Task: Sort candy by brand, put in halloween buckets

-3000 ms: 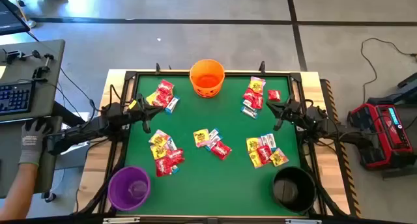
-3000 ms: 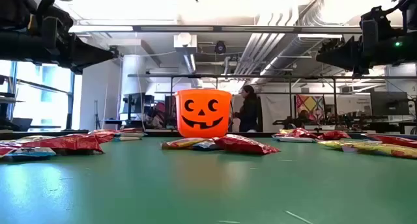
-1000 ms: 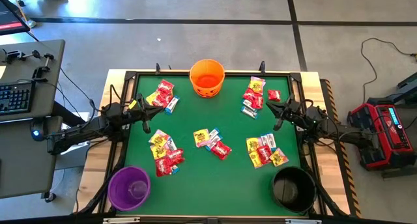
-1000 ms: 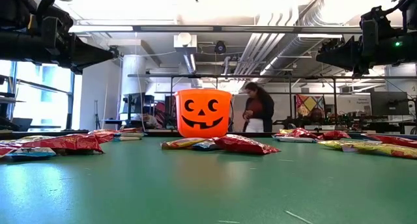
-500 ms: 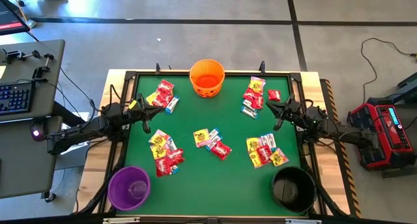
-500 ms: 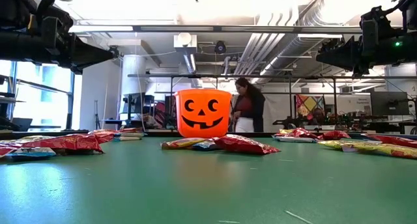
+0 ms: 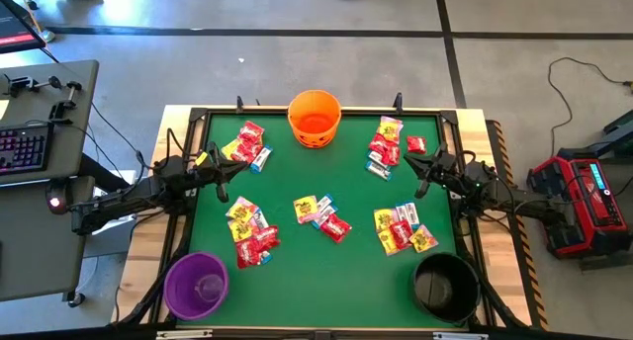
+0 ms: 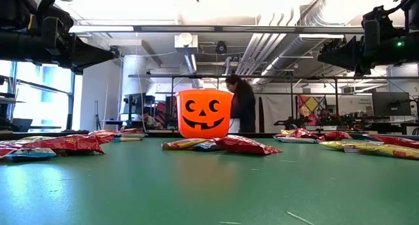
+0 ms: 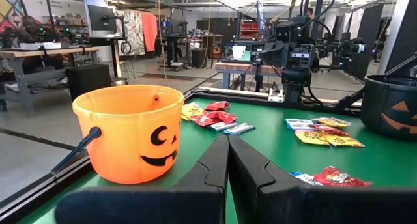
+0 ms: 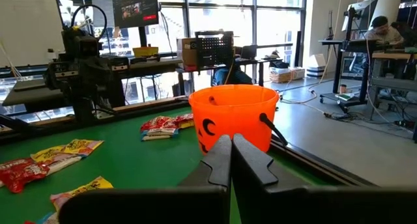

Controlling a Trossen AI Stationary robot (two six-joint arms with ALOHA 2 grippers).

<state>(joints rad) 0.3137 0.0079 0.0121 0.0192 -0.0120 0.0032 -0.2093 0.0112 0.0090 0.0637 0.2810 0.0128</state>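
Green table (image 7: 356, 271): candy packets (image 7: 322, 216) red/yellow/white-blue in five heaps, brand print too small to read. Orange bucket (image 7: 315, 118) w/ black pumpkin face at far edge mid; purple bucket (image 7: 196, 286), black bucket (image 7: 445, 286) at near corners. Left gripper (image 7: 224, 174) & right gripper (image 7: 424, 172) hang at sides, fingers pressed together, nothing held.

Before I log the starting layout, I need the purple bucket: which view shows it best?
The high view: the purple bucket stands whole at the table's near left corner, open mouth up. The low and right wrist views show only the orange bucket; the left wrist view shows the orange and part of the black bucket, never the purple one.
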